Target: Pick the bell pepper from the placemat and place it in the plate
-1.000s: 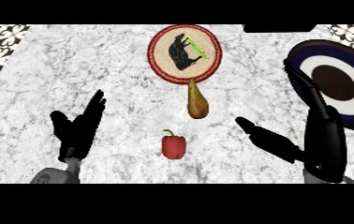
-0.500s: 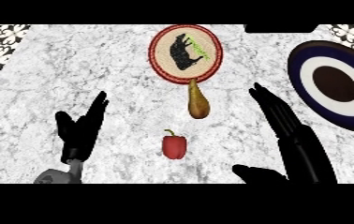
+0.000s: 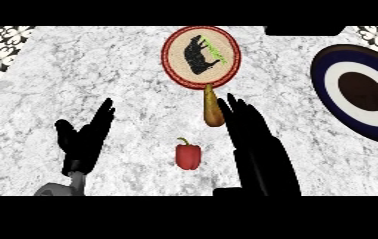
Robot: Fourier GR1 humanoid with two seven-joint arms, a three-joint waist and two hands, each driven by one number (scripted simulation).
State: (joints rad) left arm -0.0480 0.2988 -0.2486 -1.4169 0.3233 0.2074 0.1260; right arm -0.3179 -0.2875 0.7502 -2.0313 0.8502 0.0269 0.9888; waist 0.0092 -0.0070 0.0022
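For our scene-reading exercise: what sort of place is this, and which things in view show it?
Most likely a kitchen counter. The worktop is marbled grey and white, and on it are a red pepper, a round placemat and, at the right edge, a plate.

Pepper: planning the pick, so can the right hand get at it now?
Probably yes: the right hand is open just beside the pepper, with only counter between them; the brown object lies farther up, out of the way.
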